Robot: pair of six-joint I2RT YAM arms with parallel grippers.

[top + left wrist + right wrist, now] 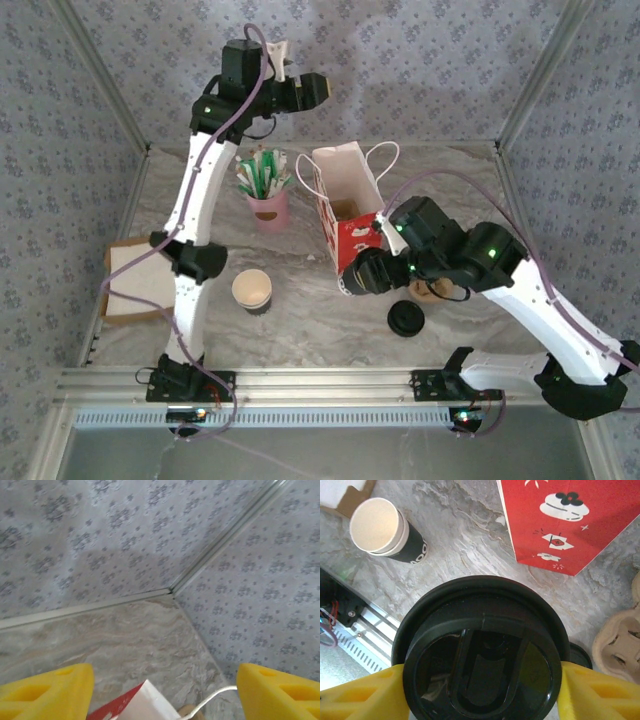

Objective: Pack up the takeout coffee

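Observation:
A short stack of empty open paper cups with a cream inside and dark wall (385,532) stands on the table left of the red-and-white bag (350,205). My right gripper (365,272) is shut on the takeout coffee, a dark cup lying on its side at the bag's near foot. That cup's black lid faces the wrist camera between the yellow fingers (482,690). My left gripper (322,90) hangs open and empty, high near the back wall above the bag's mouth. In the left wrist view the bag's top edge (145,702) shows below the gripper (165,690).
A pink cup of sticks (267,208) stands left of the bag. A loose black lid (405,319) and a brown cup carrier (435,290) lie under my right arm. A white sheet on cardboard (135,285) sits at the left edge. Patterned walls enclose the table.

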